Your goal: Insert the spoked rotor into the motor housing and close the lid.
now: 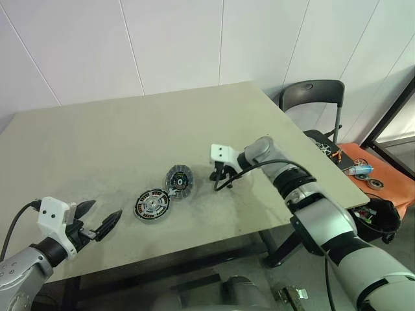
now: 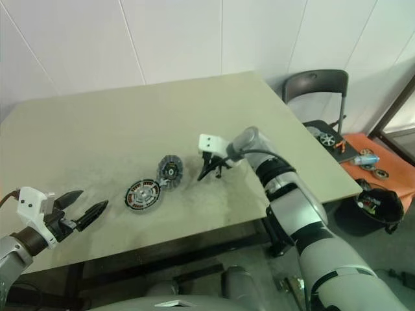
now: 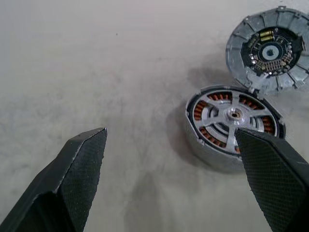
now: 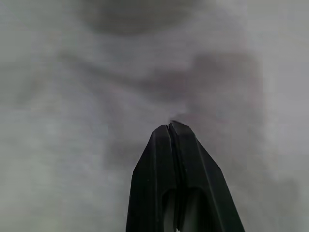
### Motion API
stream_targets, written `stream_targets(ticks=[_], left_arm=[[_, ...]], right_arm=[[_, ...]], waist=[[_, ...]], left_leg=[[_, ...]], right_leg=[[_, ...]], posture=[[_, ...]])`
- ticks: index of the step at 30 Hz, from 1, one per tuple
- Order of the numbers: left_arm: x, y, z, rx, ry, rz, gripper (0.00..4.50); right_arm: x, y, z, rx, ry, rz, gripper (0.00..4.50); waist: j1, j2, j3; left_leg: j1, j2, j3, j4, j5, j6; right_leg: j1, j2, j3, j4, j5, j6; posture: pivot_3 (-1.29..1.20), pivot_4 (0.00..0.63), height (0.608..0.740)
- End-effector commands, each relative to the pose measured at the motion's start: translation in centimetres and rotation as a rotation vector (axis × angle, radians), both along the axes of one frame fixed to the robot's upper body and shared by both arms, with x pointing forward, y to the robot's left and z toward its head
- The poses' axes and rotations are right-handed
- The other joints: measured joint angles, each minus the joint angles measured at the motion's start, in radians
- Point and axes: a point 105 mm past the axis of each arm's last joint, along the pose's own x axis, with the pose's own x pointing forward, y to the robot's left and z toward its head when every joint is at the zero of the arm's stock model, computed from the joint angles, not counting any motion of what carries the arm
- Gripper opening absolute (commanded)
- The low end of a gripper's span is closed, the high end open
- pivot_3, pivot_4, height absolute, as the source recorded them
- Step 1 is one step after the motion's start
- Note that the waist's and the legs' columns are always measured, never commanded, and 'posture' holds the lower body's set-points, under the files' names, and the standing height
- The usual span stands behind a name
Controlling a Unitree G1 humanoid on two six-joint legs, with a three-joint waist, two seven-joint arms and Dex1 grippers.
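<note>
Already the rotor (image 3: 235, 121) is sitting inside the housing (image 3: 203, 145) with the lid (image 1: 179, 178) lying face-up against it, yet the right gripper (image 1: 218, 180), pressed together on nothing, is risking nudging that lid sideways while the left gripper (image 1: 97, 220) is hanging spread.

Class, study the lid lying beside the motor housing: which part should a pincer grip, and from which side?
Grip the lid across its rim on the edge facing away from the housing, coming from above. It probably leans on the housing, segmented face up, so that outer edge is free.
</note>
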Motion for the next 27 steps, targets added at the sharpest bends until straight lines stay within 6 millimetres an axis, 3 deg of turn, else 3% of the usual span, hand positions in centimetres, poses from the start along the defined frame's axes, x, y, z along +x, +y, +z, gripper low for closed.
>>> stream_targets(ticks=[1, 8, 21, 27], left_arm=[[0.2, -0.7, 1.1, 0.042, -0.046, -0.028, 4.50], [0.4, -1.3, 1.3, 0.041, -0.055, -0.037, 4.50], [0.6, -1.3, 1.1, 0.039, -0.051, -0.049, 4.50], [0.5, -1.2, 0.8, 0.040, -0.041, -0.060, 4.50]], right_arm=[[-0.4, 2.2, 1.8, 0.049, -0.053, 0.070, 0.01], [-0.7, 4.6, 2.6, 0.100, -0.088, 0.099, 0.01], [-3.1, 7.7, 6.3, 0.233, -0.059, 0.203, 0.01], [-4.5, 9.0, 6.4, 0.245, -0.035, 0.242, 0.01]], waist=[[0.001, 0.000, 0.000], [0.009, -0.001, 0.000], [0.008, 0.000, 0.000], [0.007, 0.000, 0.000]], left_leg=[[0.000, 0.000, 0.000, 0.000, 0.000, 0.000], [0.000, 0.000, 0.000, -0.001, 0.000, 0.000], [0.000, 0.000, -0.001, -0.001, 0.000, 0.000], [0.000, 0.000, -0.001, -0.001, 0.000, 0.000]], right_leg=[[0.000, 0.000, 0.000, 0.000, 0.000, 0.000], [0.000, 0.000, 0.000, -0.001, 0.000, 0.000], [0.000, 0.000, -0.001, -0.001, 0.000, 0.000], [-0.001, 0.000, -0.001, -0.001, 0.000, 0.000]], posture=[[0.00, 0.000, 0.740], [0.00, 0.000, 0.740], [0.00, 0.000, 0.740], [0.00, 0.000, 0.740]])
